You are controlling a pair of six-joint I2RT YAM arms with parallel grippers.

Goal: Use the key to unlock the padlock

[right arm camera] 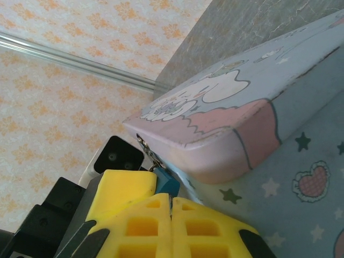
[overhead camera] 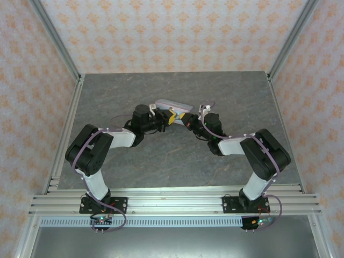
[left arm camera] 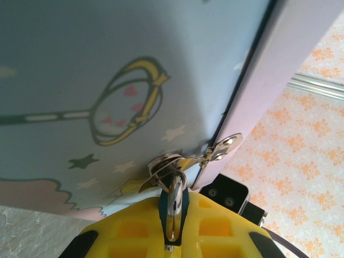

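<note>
1. The padlock (right arm camera: 167, 184) is tiny, with a teal-blue body and a bright metal shackle (left arm camera: 173, 188).
2. Its shackle loops through the silver clasp (left arm camera: 167, 163) on the tin's (left arm camera: 107, 64) front wall.
3. Its body sits pinched between the left gripper's (left arm camera: 172, 207) yellow fingers.

On my feed the tin box (left arm camera: 107, 64) is smooth printed metal with a soft sheen. Its hasp (left arm camera: 217, 148) and the padlock (right arm camera: 167, 184) shackle (left arm camera: 173, 188) are mirror-bright metal. The left pincer (left arm camera: 173, 207) and right pincer (right arm camera: 171, 207) look like matt yellow moulded plastic. The counter (overhead camera: 161, 156) looks matt, stone-grey and veined.
</note>
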